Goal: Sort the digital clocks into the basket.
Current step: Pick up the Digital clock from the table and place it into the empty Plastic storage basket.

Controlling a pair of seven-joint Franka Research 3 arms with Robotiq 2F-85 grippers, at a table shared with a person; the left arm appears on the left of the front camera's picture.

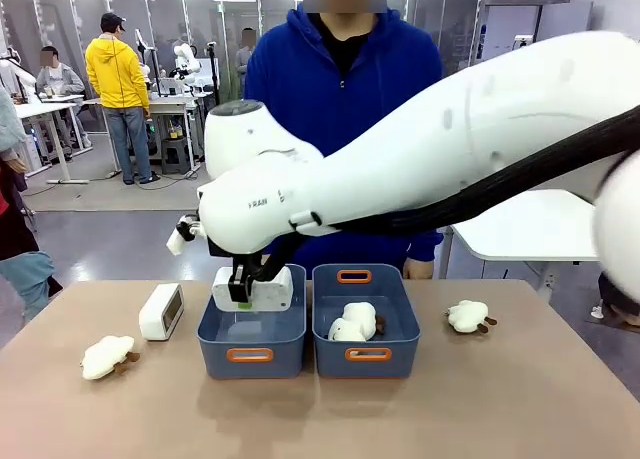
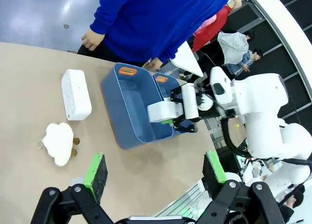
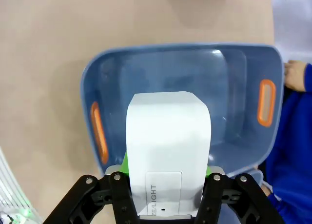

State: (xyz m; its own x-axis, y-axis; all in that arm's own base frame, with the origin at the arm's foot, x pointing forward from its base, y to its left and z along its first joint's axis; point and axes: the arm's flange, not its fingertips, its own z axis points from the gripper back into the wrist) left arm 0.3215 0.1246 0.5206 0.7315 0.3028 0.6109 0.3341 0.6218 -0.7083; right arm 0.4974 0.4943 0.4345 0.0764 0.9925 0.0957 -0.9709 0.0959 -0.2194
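the right arm reaches across the middle, and the right gripper (image 3: pixel 167 168) has its fingers clamped on one digital clock (image 1: pixel 262 288), one pad on the near face and one on the far face. that clock hangs straight down from the fingers over the far half of the left basket (image 1: pixel 250 355), with its lower edge at about rim height. i can't tell whether it touches the wall. its long axis runs left to right, across the basket's short width, and it looks narrower than the opening. from where i stand, the drop needs only a short lowering and a release, with no sideways shift.

in the right wrist view, the floor under the clock looks bare. the right basket (image 1: pixel 366 355) sits just beside the left one and holds white plush toys (image 1: pixel 355 321).

the second clock (image 1: pixel 161 311) stands on the table (image 1: pixel 320 419) just left of the left basket, apart from it. its long side seems to run near to far, parallel to the basket. the left gripper (image 2: pixel 155 171) hovers above the near side with its green pads (image 2: pixel 96 170) wide apart and nothing between them. i'd say that arm is better placed for this clock. two more plush toys lie loose, one near left (image 1: pixel 107 357) and one to the right (image 1: pixel 468 316). the person (image 1: pixel 340 89) stands at the far edge.
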